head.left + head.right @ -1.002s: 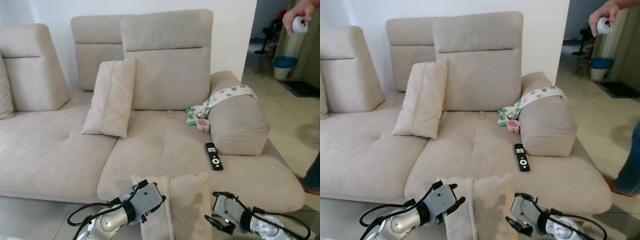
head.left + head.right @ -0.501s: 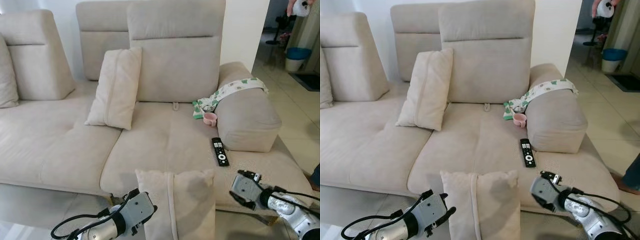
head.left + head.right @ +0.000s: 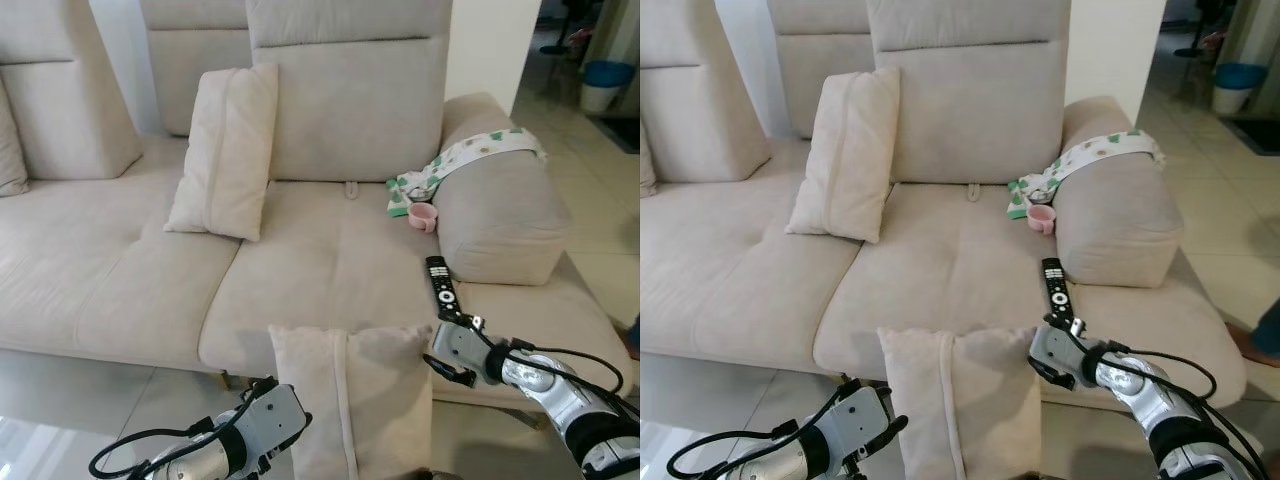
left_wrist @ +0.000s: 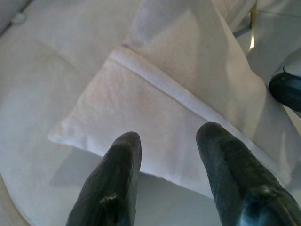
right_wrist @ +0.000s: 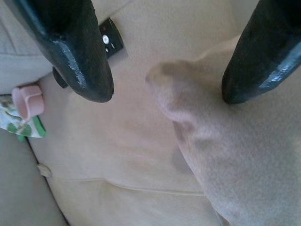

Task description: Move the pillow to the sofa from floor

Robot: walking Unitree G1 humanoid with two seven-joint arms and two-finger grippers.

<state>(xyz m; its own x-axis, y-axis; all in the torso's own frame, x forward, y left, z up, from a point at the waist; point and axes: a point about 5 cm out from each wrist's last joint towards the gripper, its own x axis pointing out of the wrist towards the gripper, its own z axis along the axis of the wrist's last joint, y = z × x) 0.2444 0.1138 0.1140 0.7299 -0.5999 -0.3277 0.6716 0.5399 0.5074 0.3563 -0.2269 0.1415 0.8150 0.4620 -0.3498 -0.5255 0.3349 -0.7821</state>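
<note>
While the beige sofa (image 3: 320, 270) is spreading wide across the room w/ its seat bare in the middle, the pillow (image 3: 355, 400) is standing upright on the floor, leaning against the sofa's front edge, its long axis running vertical and a seam running up its face left of centre. A second pillow (image 3: 225, 150) is already propped against the backrest, and a printed cloth (image 3: 465, 160) is draped over the right armrest.

Both arms are flanking the floor pillow. The right gripper (image 3: 445, 355) is sitting just beside the pillow's upper right corner, fingers spread apart and holding nothing; in the right wrist view that corner is lying between the two fingers (image 5: 80, 52). The left gripper (image 4: 171, 155) is hanging lower, by the pillow's lower left edge, also parted and empty, w/ the pillow straight ahead of it. I'd judge the right arm the nearer one to a grip.

A black remote (image 3: 441, 287) is lying on the seat just behind the right gripper, and a pink cup (image 3: 422, 215) by the armrest. No readable writing or brand anywhere; remote buttons too small to tell.
</note>
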